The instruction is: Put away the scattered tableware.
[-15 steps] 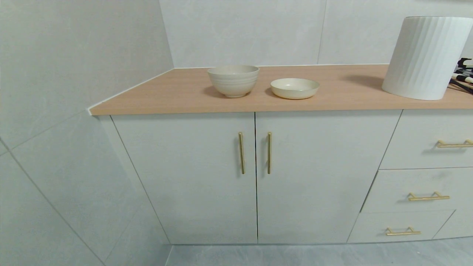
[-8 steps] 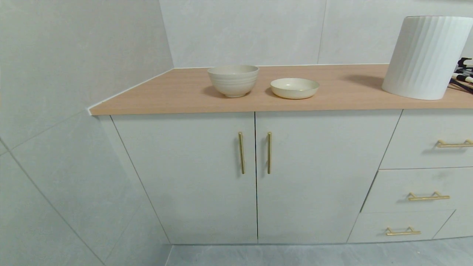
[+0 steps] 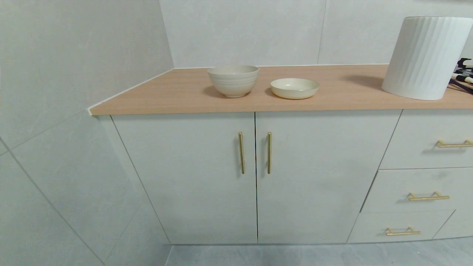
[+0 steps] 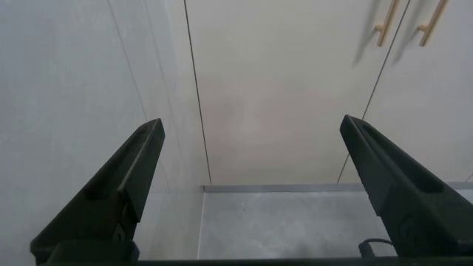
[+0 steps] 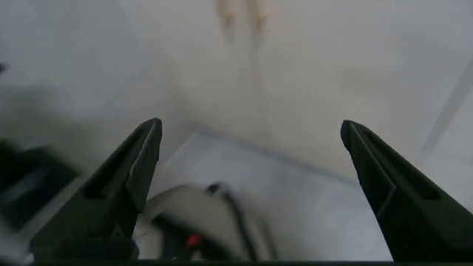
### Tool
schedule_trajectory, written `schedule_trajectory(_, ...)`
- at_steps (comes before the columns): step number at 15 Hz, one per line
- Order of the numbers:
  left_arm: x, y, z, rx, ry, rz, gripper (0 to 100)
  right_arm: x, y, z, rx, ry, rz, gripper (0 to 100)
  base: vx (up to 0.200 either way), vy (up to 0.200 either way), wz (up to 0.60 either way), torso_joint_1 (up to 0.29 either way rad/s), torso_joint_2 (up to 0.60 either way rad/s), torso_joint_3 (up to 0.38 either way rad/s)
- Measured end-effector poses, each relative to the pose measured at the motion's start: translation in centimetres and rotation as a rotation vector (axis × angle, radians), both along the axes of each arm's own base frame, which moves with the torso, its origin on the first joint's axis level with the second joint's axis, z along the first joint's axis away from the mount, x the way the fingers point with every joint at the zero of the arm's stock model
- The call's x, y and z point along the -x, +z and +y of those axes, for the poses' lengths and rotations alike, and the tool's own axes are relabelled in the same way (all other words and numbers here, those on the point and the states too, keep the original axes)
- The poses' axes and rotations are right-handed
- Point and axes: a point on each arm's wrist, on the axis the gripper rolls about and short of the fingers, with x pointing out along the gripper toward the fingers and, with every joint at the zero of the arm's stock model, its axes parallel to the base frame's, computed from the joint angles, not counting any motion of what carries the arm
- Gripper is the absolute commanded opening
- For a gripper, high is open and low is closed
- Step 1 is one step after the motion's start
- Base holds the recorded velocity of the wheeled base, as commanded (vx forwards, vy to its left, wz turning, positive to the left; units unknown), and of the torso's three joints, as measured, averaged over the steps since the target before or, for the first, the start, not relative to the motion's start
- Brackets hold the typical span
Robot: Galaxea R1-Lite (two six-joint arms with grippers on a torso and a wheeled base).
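Two pieces, a ribbed bowl [image 3: 233, 80] and a shallow dish [image 3: 294, 88], sit side by side on the tabletop [image 3: 166, 96]. Left gripper [image 4: 251, 125] and right gripper [image 5: 251, 125] both have jaws apart

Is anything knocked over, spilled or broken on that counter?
Nothing stands out. The bowl and the dish sit upright, apart, on the counter, nothing spilled. The cabinet doors below are shut.

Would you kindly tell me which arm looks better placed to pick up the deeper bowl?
Left, probably. The bowl stands on the counter to the robot's left of the shallow dish. The left hand and right hand are both open and low before the cabinet doors, so side decides.
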Motion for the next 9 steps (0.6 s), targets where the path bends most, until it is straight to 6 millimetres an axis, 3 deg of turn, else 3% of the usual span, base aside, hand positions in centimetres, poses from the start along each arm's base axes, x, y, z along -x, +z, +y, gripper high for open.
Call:
schedule_trajectory(4, 0.0, 0.0, 0.0, 0.000, 0.000, 0.000, 100, -7.1, 3.7, 1.9, -0.006, 0.182, 0.160, 100, 0.000, 0.000, 0.00, 0.000, 0.00, 0.000)
schedule_trajectory(9, 0.0, 0.0, 0.0, 0.000, 0.000, 0.000, 100, -18.2, 4.5, 8.5, 0.032, 0.260, 0.210, 100, 0.000, 0.000, 0.00, 0.000, 0.00, 0.000)
